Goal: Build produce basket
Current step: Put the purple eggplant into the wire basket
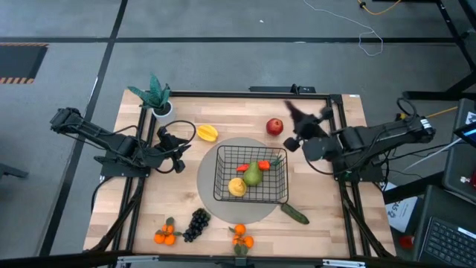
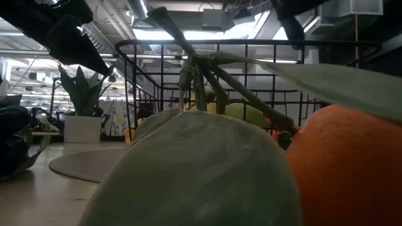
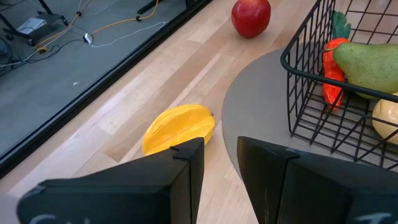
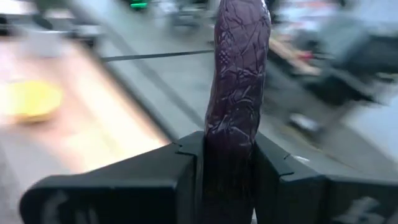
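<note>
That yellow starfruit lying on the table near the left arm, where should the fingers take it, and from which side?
Probably from above, across its narrow middle. The starfruit lies flat on the wood with its long axis sideways to the left gripper, beside the grey mat. Nothing leans on it, so open fingers could straddle its ridged sides.

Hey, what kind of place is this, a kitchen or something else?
Probably a robotics lab, not a kitchen: a light wooden worktable stands on a smooth grey floor with loose cables, and open ceiling ducts show overhead. The right gripper holds a purple toy eggplant.
</note>
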Controlling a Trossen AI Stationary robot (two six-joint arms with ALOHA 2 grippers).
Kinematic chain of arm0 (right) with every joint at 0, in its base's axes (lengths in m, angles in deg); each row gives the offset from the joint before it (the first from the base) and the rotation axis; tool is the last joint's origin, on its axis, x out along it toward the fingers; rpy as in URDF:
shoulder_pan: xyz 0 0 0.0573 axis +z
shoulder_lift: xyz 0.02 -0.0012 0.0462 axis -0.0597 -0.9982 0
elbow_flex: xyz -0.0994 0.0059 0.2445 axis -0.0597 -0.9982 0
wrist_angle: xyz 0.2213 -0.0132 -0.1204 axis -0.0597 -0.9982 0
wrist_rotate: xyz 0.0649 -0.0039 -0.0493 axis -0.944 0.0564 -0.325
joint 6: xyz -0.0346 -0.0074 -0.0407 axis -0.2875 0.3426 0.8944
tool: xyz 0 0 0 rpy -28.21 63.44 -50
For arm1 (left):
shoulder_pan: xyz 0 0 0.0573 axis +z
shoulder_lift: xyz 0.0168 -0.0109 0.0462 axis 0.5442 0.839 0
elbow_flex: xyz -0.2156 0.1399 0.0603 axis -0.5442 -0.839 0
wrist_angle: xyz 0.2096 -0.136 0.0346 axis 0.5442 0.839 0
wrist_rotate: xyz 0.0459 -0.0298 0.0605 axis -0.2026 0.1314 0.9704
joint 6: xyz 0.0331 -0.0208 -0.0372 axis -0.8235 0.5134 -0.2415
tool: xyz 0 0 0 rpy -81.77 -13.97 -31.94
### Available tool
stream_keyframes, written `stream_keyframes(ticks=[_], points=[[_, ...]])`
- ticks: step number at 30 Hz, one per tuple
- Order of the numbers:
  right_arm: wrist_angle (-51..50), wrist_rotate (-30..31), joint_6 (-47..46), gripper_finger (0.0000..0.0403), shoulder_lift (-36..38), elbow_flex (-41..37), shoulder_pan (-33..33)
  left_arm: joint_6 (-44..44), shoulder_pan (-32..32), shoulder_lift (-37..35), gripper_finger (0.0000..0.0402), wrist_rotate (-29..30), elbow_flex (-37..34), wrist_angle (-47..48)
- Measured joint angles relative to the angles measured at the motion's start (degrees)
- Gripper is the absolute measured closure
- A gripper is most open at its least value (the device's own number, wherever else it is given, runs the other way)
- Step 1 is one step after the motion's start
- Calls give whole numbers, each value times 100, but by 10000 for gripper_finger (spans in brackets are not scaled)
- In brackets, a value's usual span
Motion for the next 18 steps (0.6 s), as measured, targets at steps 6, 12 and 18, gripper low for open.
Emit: stream_keyframes(ticks=[6,12,18], points=[[1787,-2576,1673,330,0,52,-476,-145,2,-1,315,0,-2,-1],[2669,-4072,2039,330,0,-139,-956,-215,2,0,315,2,-2,-2],[2600,-4506,1680,330,-2,-454,-1240,-278,2,1,315,2,-2,-2]])
